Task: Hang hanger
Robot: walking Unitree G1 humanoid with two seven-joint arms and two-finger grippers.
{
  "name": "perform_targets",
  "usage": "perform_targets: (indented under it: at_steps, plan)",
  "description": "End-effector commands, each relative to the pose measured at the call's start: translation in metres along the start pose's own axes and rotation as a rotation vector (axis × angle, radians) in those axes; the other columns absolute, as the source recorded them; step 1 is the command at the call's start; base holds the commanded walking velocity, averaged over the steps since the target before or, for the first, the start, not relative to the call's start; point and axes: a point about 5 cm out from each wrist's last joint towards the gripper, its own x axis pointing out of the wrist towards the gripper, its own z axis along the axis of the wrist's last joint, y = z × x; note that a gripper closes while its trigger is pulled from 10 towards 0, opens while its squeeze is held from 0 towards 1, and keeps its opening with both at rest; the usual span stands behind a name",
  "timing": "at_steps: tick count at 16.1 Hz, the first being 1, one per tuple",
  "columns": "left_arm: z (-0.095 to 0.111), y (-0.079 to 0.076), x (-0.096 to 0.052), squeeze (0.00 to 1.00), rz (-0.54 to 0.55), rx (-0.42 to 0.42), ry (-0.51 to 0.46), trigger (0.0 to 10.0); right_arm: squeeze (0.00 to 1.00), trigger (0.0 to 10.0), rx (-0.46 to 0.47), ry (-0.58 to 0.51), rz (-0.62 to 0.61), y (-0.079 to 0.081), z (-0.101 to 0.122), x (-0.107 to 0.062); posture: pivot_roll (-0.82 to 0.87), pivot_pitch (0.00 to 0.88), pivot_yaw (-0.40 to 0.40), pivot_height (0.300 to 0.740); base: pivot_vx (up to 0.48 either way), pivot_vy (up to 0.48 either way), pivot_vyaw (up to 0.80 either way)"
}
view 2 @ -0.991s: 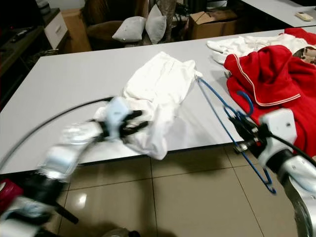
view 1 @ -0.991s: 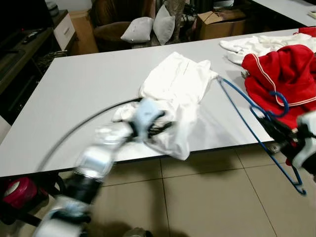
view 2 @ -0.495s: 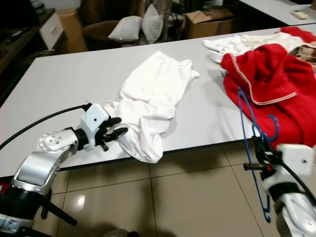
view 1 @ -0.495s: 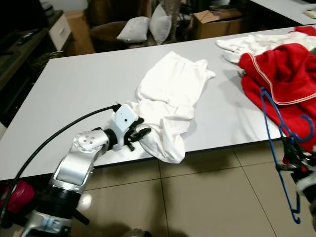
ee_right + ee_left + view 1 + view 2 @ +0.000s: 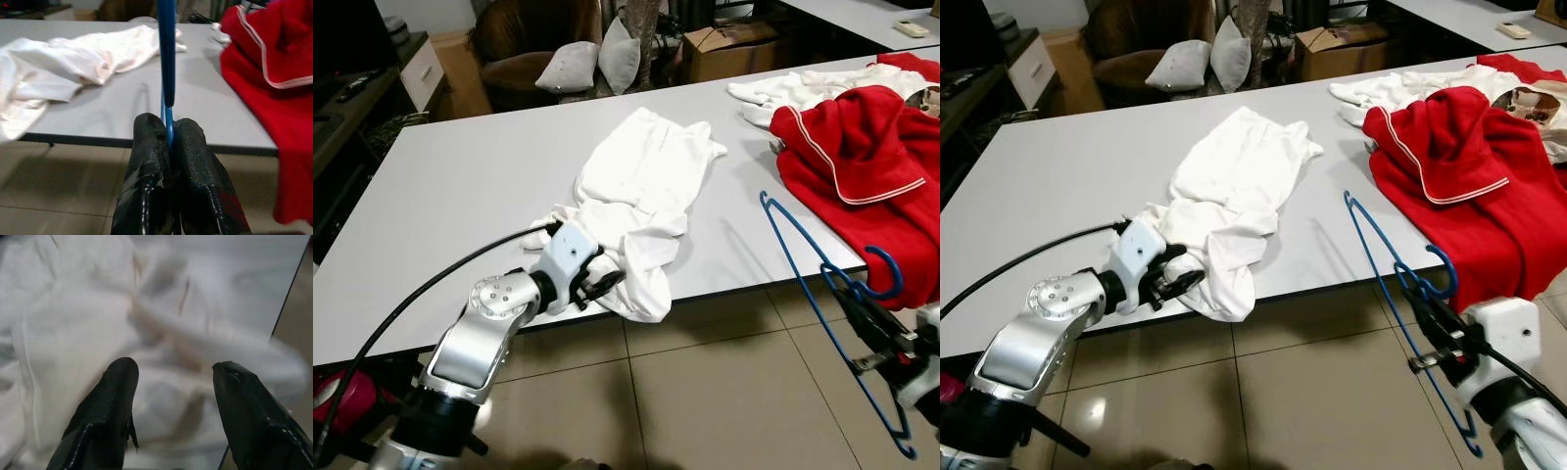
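A blue wire hanger [image 5: 822, 304] hangs in the air off the table's near right edge, held by my right gripper [image 5: 1427, 318], which is shut on its thin wire [image 5: 166, 73]. A white garment [image 5: 641, 191] lies crumpled on the white table [image 5: 460, 166], its lower end drooping over the front edge. My left gripper [image 5: 597, 279] sits at that drooping end with its fingers [image 5: 105, 411] open, the white cloth [image 5: 161, 357] right in front of them.
A red garment [image 5: 862, 147] is heaped on the table's right side, spilling over the edge beside the hanger. More white clothes [image 5: 783, 88] lie behind it. Beyond the table stand a chair with cushions [image 5: 573, 64] and a cardboard box [image 5: 729, 44]. Tiled floor [image 5: 705, 411] lies below.
My right gripper has carried the hanger left and tilted it toward the table. The left gripper has stayed at the garment's end. The camera has shifted slightly.
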Motion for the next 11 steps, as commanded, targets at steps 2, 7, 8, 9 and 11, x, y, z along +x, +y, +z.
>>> perform_targets:
  at_steps: [2, 7, 8, 9, 11]
  plan:
    - [-0.001, 0.0, 0.008, 0.0, -0.054, 0.034, 0.048, 10.0, 0.0, 10.0, 0.01, -0.048, 0.106, 0.012, 0.013, 0.008, -0.07, 0.0, 0.114, 0.74, 0.0, 0.0, 0.0]
    - [0.018, -0.035, 0.081, 0.0, -0.143, 0.028, -0.007, 10.0, 0.0, 10.0, -0.017, -0.102, 0.082, -0.002, 0.027, 0.016, -0.08, 0.0, 0.109, 0.74, 0.0, 0.0, 0.0]
    - [0.054, -0.036, 0.105, 0.0, -0.061, -0.001, -0.117, 10.0, 0.0, 10.0, -0.026, -0.111, 0.05, -0.01, 0.03, 0.019, -0.08, 0.0, 0.11, 0.74, 0.0, 0.0, 0.0]
    - [0.065, -0.036, 0.111, 0.0, -0.037, -0.014, -0.153, 10.0, 0.0, 10.0, -0.027, -0.114, 0.038, -0.013, 0.031, 0.021, -0.08, 0.0, 0.11, 0.74, 0.0, 0.0, 0.0]
    - [0.095, -0.025, 0.11, 0.0, -0.017, -0.051, -0.295, 10.0, 0.0, 10.0, -0.025, -0.127, 0.046, -0.011, 0.036, 0.024, -0.08, 0.0, 0.123, 0.74, 0.0, 0.0, 0.0]
